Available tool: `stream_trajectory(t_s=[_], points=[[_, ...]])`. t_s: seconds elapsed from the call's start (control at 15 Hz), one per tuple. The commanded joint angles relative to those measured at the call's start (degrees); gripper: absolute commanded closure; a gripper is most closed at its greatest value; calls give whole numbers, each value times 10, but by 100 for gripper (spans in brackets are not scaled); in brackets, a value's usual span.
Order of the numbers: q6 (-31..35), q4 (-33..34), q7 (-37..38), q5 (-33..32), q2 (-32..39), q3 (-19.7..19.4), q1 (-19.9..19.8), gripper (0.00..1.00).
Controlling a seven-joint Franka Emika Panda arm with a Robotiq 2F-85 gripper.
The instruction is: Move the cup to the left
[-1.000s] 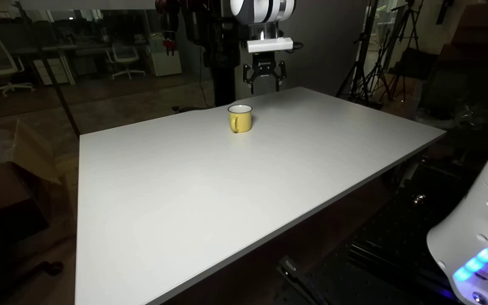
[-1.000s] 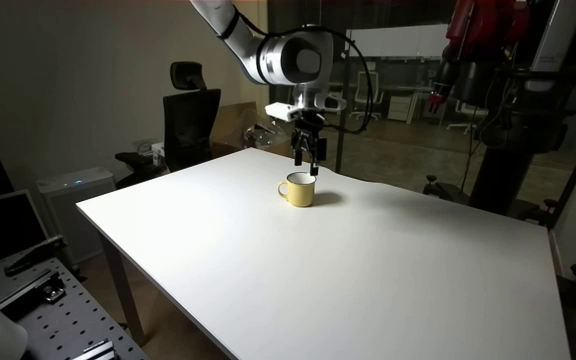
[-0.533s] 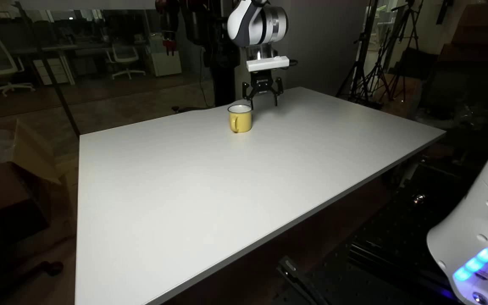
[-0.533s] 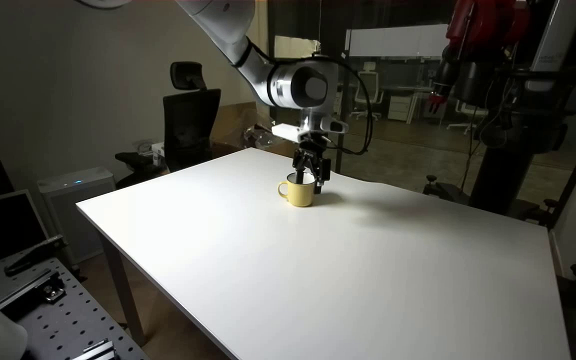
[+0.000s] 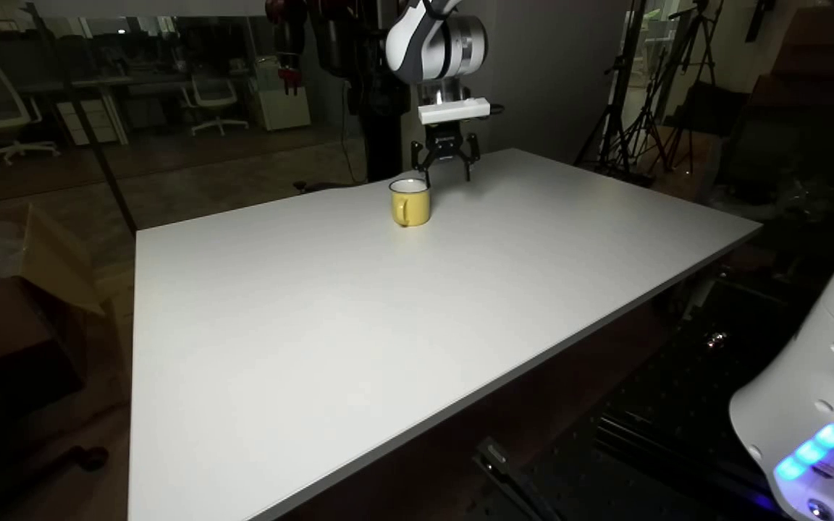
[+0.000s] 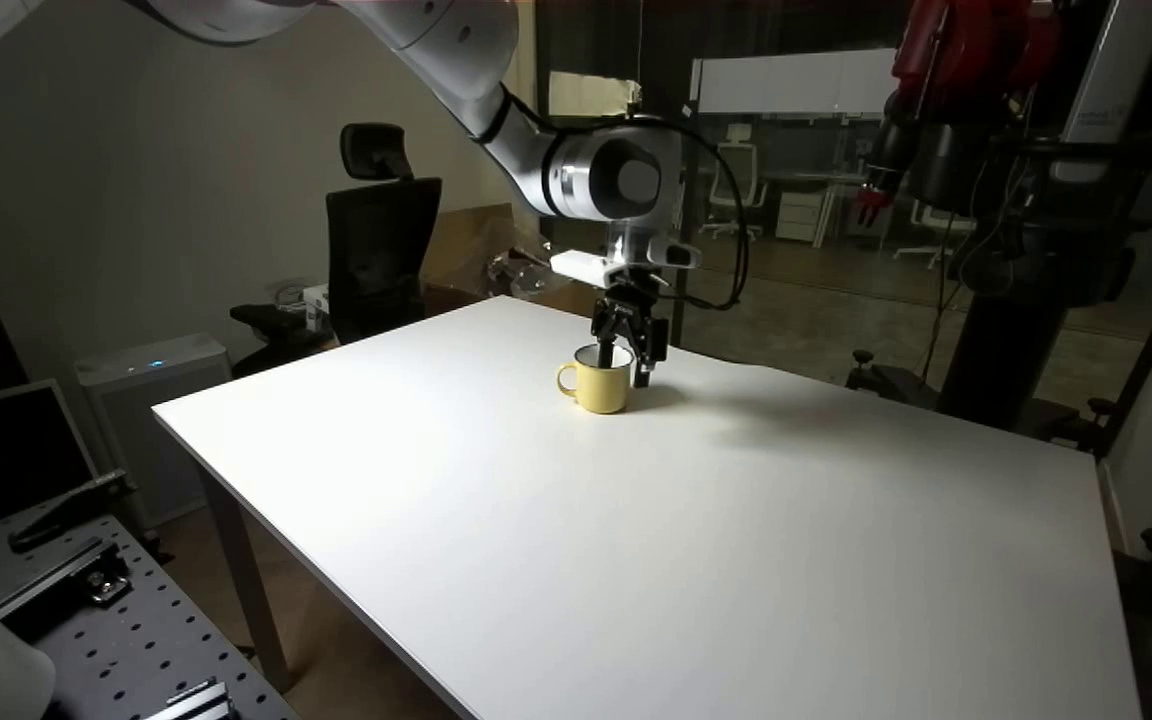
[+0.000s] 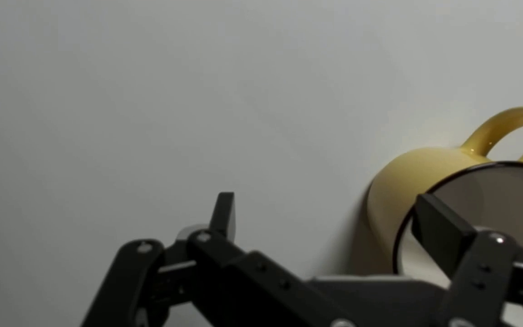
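Note:
The cup (image 5: 418, 210) is yellow with a dark rim and pale inside. It stands upright on the white table (image 5: 359, 311) near its far edge in an exterior view. In an exterior view the cup (image 6: 601, 392) shows its handle on the left. My gripper (image 5: 448, 181) is open over the cup's wall. In an exterior view the gripper (image 6: 624, 372) has one finger in the cup's mouth and the other outside. In the wrist view the gripper (image 7: 325, 197) has its right finger inside the rim of the cup (image 7: 397, 190); the left finger is apart from it.
A dark robot with a red gripper (image 6: 873, 203) stands beyond the table. An office chair (image 6: 383, 250) and cardboard box (image 6: 476, 235) are behind the table's far side. A perforated metal bench (image 6: 151, 640) lies at the robot's base.
My gripper has come down to the cup, and one finger has entered its mouth. In the last half second it has shifted only slightly sideways. The cup has hardly moved.

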Motion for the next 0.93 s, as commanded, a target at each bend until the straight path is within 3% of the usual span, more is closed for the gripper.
stream_trajectory(t_s=[0.0,0.67,0.73,0.8,0.87], points=[[20,32,8,3,15,0,2,0],[7,149,15,3,96,4,6,0],[6,157,15,3,104,4,6,25],[6,165,17,2,111,3,7,25],[4,172,18,2,116,3,7,33]])
